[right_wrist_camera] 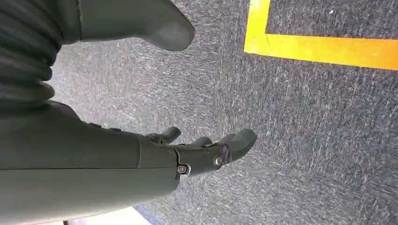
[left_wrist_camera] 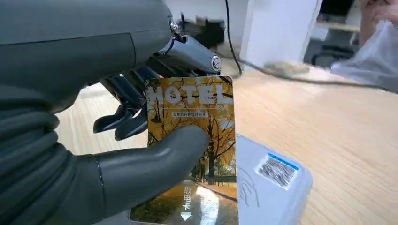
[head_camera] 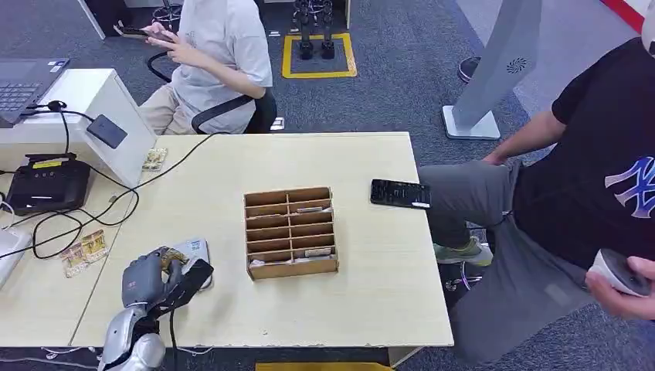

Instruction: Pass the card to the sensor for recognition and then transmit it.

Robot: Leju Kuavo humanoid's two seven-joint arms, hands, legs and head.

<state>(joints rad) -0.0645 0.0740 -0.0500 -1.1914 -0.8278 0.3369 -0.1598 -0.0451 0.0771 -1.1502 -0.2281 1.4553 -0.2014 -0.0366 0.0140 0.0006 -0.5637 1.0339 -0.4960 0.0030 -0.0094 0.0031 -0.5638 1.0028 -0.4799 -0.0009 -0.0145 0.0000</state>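
My left hand (head_camera: 158, 280) hovers over the table's near left part and holds a hotel card (left_wrist_camera: 192, 140) printed with autumn trees, pinched between thumb and fingers. The card (head_camera: 174, 256) is right above the white card sensor (head_camera: 193, 253), a flat reader with a label (left_wrist_camera: 270, 183). The wooden slotted card box (head_camera: 291, 232) stands to the right of the hand, apart from it. My right hand (right_wrist_camera: 187, 150) hangs beside my body over grey carpet, fingers spread and holding nothing.
A black phone (head_camera: 399, 193) lies near the table's right edge. Loose cards (head_camera: 83, 251), cables and a black device (head_camera: 48, 183) sit at left. One person sits behind the table (head_camera: 224, 46); another sits at right (head_camera: 587, 193) holding a small object.
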